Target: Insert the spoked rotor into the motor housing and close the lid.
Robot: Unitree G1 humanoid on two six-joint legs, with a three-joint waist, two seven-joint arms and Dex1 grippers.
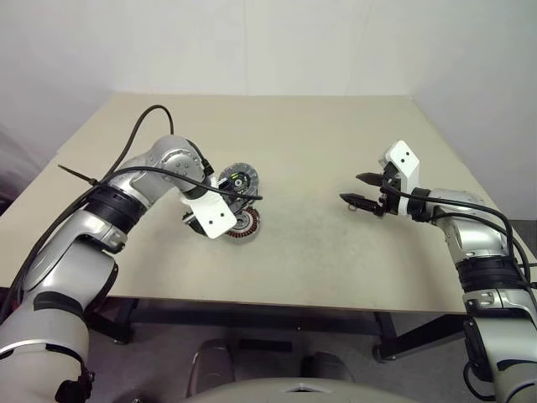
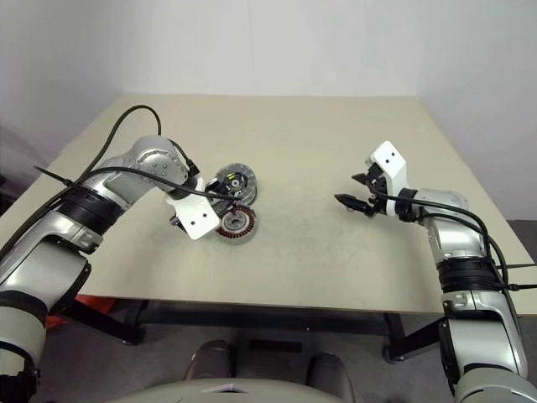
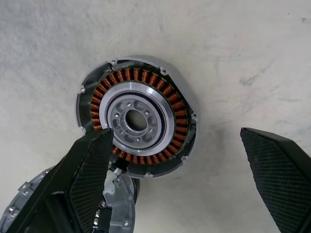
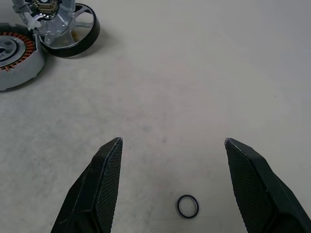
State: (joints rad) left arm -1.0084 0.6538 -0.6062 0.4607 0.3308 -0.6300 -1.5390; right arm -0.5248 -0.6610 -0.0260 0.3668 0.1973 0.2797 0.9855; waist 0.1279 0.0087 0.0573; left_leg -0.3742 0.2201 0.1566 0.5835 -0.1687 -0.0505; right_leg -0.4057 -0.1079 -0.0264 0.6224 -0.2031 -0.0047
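Note:
The motor housing (image 3: 136, 116) lies flat on the table with its copper windings facing up. My left gripper (image 3: 175, 132) hangs open just above it, pointing steeply down; one finger (image 3: 82, 179) is over the housing's rim and the other stands off to its side. Its jaws hold nothing. The grey lid (image 1: 237, 180) lies open beside the housing. The black-rimmed spoked rotor (image 4: 73, 29) sits next to the housing, partly overlapped by the lid. Far to the right, my right gripper (image 1: 352, 188) hovers open and empty, pointing toward the parts.
A tiny thin dark ring (image 4: 187, 206) lies on the table below my right gripper. The beige table (image 1: 302, 269) has bare surface between the two arms. Its front edge runs well in front of the housing.

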